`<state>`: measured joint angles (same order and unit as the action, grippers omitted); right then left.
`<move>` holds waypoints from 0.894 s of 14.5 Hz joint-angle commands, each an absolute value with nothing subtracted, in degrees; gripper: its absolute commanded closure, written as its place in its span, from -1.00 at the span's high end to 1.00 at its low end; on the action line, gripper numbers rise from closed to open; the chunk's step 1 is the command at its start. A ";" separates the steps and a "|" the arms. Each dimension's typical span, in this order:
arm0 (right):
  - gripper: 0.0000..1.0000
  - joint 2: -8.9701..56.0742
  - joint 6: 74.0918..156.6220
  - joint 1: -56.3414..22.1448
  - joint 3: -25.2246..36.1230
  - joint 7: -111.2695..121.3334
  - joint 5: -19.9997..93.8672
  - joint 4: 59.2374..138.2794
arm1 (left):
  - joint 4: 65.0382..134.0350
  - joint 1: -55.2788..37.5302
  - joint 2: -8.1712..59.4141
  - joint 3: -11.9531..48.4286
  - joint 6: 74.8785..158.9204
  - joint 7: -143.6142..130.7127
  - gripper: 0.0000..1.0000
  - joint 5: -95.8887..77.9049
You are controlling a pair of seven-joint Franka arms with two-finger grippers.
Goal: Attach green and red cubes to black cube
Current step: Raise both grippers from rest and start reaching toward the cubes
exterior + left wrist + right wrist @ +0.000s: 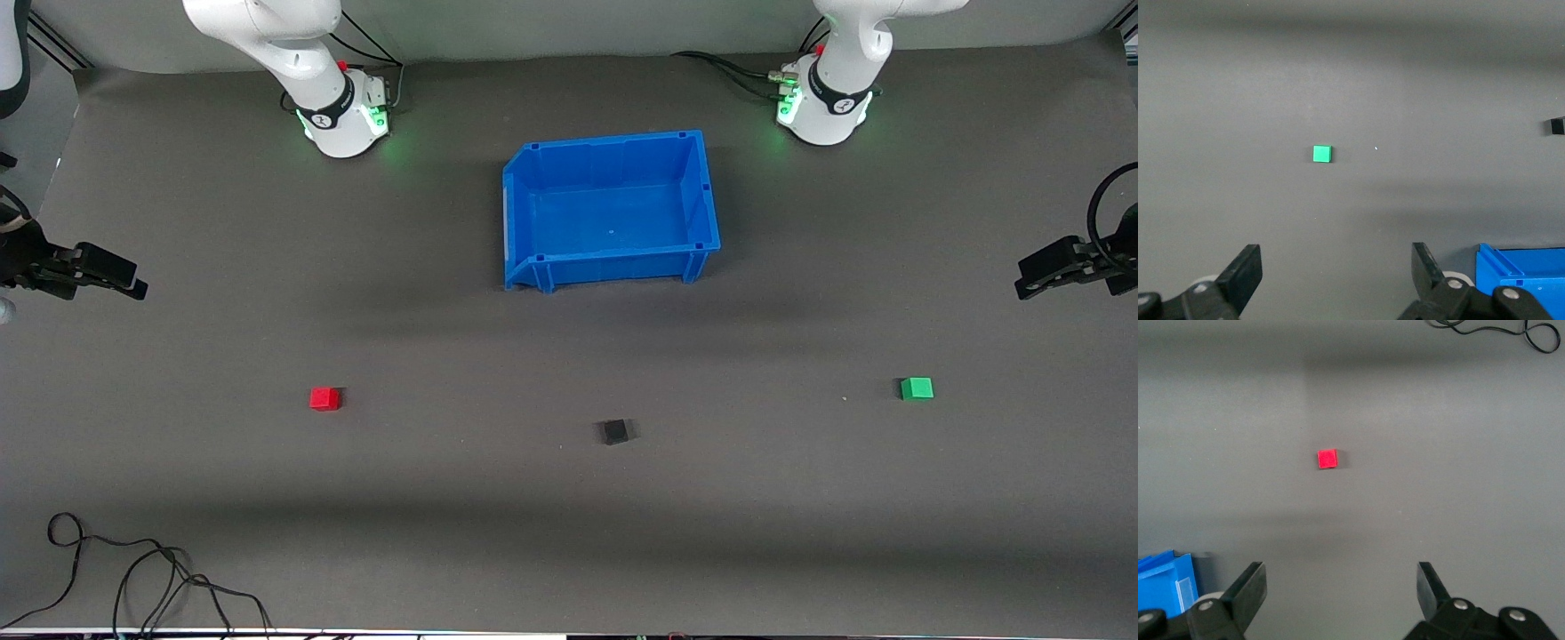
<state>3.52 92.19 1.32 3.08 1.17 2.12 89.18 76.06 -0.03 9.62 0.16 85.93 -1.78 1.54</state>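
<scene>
Taken across the front view from the right arm's end of the table to the left arm's end, the scene holds two grippers, three small cubes and one bin.

The right gripper (107,274) hangs over the grey mat (569,533) at the right arm's edge of the table, empty, and its two fingers (1251,587) stand wide apart. Both arms wait out at the table's ends.

One red cube (324,398) sits alone on the mat toward the right arm's end, well apart from everything else; the right wrist view shows it (1327,459) on bare mat ahead of the spread fingers.

One blue bin (533,271) stands in the middle of the table, between the two arm bases and farther from the front camera than all three cubes. Nothing lies inside it.

One black cube (614,432) rests between the two coloured cubes and slightly nearer the front camera than either, touching neither.

One green cube (917,388) sits toward the left arm's end, well apart from the black cube; in the left wrist view it (1321,154) lies on bare mat.

The left gripper (1045,276) hangs over the mat at the left arm's edge, empty, its two fingers (1245,273) spread wide.

One loose black cable (133,569) lies coiled on the mat at the corner nearest the front camera, at the right arm's end.
</scene>
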 commanded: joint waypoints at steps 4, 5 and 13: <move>1.00 4.48 93.34 1.32 2.81 2.02 1.23 88.42 | 76.29 -0.18 9.05 -0.09 85.25 -1.23 1.00 2.46; 1.00 4.40 93.34 1.41 2.81 1.93 1.23 88.42 | 76.29 -0.09 9.14 -0.09 85.34 -1.23 1.00 2.46; 1.00 4.66 93.25 1.85 2.90 -4.52 2.63 87.46 | 88.57 5.08 10.81 -0.44 95.77 -4.83 1.00 1.59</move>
<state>4.08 93.26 1.36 3.13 0.16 2.18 89.14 82.34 1.93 11.94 -0.50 90.82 -3.73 1.90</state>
